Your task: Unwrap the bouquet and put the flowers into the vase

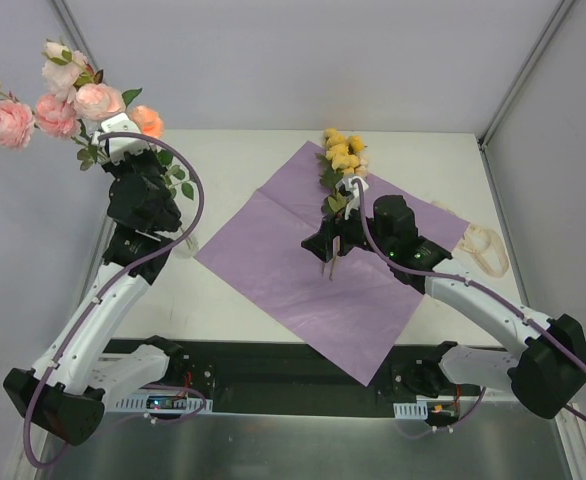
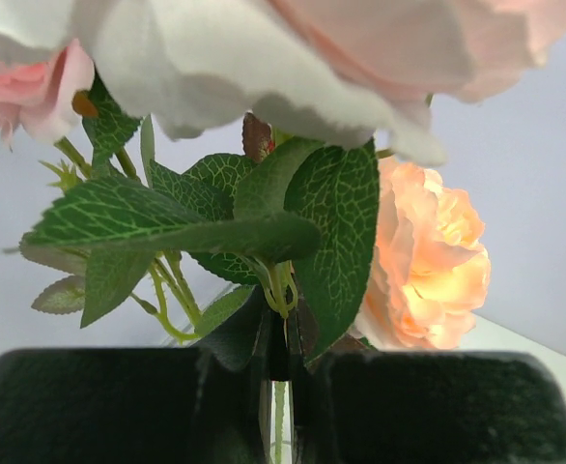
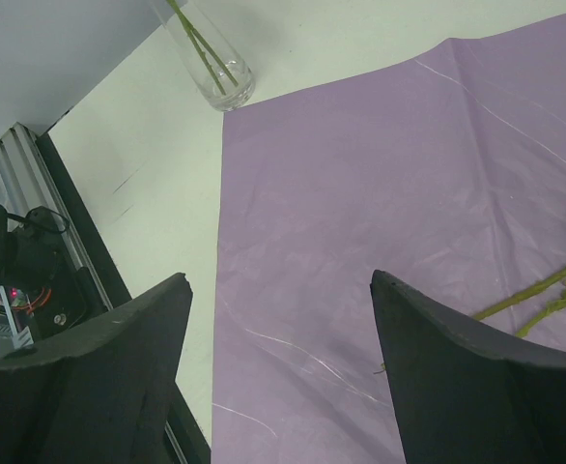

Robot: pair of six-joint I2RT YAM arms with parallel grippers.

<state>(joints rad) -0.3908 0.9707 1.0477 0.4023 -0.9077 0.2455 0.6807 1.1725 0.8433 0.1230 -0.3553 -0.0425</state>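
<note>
Far left, raised high over the worktop [image 1: 235, 172]: left claw [image 2: 278, 382] clenched on the green stems of the pink roses [image 1: 63, 105], with blooms and leaves fanned out past the fingertips (one peach-toned bloom right up against the wrist camera).

Lower down, near the worktop's left edge: the vase [image 3: 217, 75], upright, clear glass, with two thin green stems inside. Cannot tell from these views whether those are the lower ends of the held stems.

Just beside the vase: one edge of the purple paper [image 1: 273, 255], spread flat across the middle of the worktop like a diamond, lightly creased, pink side not showing.

Over the middle of that sheet: right claw [image 3: 278, 278], released, fingers wide apart, hovering above the stems of the yellow roses and grasping nothing.

At the paper's far corner: the yellow roses [image 1: 341, 152] with a few small cream blooms, lying down, heads toward the far edge, stems running back toward the right claw. In the right wrist view, two stems run in from the right and pass beneath the right finger, not touching it.

Right of the paper, on bare worktop: a cream ribbon [image 1: 483, 250] in loose loops.
</note>
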